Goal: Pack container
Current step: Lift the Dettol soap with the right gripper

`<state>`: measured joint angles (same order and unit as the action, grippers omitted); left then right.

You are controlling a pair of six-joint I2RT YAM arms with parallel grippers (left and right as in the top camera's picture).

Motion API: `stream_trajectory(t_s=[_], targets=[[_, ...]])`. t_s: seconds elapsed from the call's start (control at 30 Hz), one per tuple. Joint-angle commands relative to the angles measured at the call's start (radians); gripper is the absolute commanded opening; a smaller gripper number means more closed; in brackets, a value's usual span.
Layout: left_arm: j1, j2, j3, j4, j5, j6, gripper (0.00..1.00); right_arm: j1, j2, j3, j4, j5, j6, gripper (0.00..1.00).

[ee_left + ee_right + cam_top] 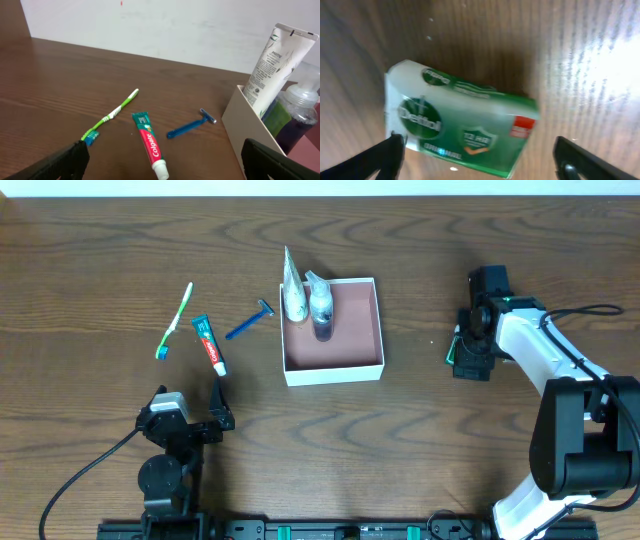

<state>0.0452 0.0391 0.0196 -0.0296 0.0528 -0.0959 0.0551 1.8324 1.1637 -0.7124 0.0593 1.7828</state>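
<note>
The right pincer (pixel 480 157), wide open and empty, should be lowered squarely over the soap (pixel 460 125) beneath it, which appears slightly skewed between the fingers, before being closed. The container (pixel 335 371), white-walled and pinkish inside, stands well to the pincer's left, with a tube (pixel 293 285) and bottle (pixel 320 305) already in it.

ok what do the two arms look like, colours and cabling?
Left arm: all black, pale camera block at the wrist, black cable trailing away. Right arm: white links, black joints, black cable looping out. Fingers black on both.
</note>
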Motion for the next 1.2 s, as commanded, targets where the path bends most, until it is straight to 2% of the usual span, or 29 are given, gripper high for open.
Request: stream_trajectory(t_s=[0.0, 0.3, 0.5, 0.77, 0.97, 1.07, 1.17], targets=[[0.003, -0.002, -0.016, -0.038, -0.008, 0.013, 0.98, -0.008, 0.002, 0.0, 0.006, 0.05, 0.034, 0.99], [0.003, -0.002, -0.016, -0.038, -0.008, 0.013, 0.98, -0.021, 0.002, 0.0, 0.026, 0.102, 0.033, 0.99], [0.003, -0.002, -0.016, -0.038, -0.008, 0.013, 0.98, -0.024, 0.002, 0.0, 0.111, 0.101, -0.035, 0.99], [0.003, -0.002, -0.016, -0.038, -0.008, 0.013, 0.98, -0.014, 0.005, -0.001, 0.116, 0.093, -0.083, 0.99], [0.003, -0.002, -0.016, -0.038, -0.008, 0.013, 0.98, -0.003, 0.028, -0.001, 0.145, 0.039, -0.296, 0.99], [0.003, -0.002, -0.016, -0.038, -0.008, 0.013, 0.98, -0.006, 0.032, -0.001, 0.202, 0.019, -0.658, 0.99], [0.003, -0.002, -0.016, -0.038, -0.008, 0.013, 0.98, -0.007, 0.032, -0.001, 0.225, 0.019, -0.962, 0.99]])
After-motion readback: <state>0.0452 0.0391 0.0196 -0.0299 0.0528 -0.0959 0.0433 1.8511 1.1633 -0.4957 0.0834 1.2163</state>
